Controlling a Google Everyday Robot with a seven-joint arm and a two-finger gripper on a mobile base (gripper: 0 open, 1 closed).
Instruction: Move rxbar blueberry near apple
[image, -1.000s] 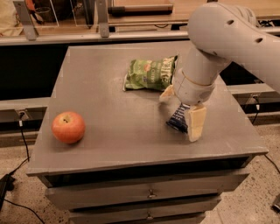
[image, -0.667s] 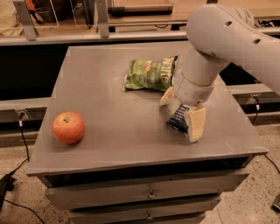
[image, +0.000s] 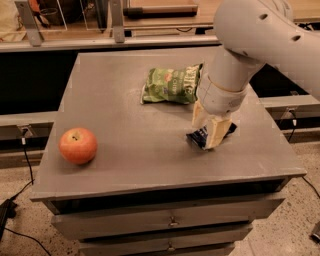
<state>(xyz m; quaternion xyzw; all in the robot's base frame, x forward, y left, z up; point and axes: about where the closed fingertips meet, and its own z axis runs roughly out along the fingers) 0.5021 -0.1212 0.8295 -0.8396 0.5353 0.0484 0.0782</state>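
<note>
view: single camera | stands: off the near side of the counter (image: 125, 165), above its top | faces: down and toward the far edge | range: moderate, whole top and front drawers (image: 150, 224) in frame | end effector (image: 209, 131): right of centre, low over counter

I read the round red-orange apple (image: 78, 145) with a yellowish patch near its stem. The flat navy-blue rxbar blueberry wrapper (image: 197, 137) carries white lettering. The cream-coloured gripper (image: 208, 131) sits over it at table right, below a pale grey arm (image: 250, 30). The crinkled green chip bag (image: 170, 85) shows pale print. The table top (image: 125, 115) is matte grey.
</note>
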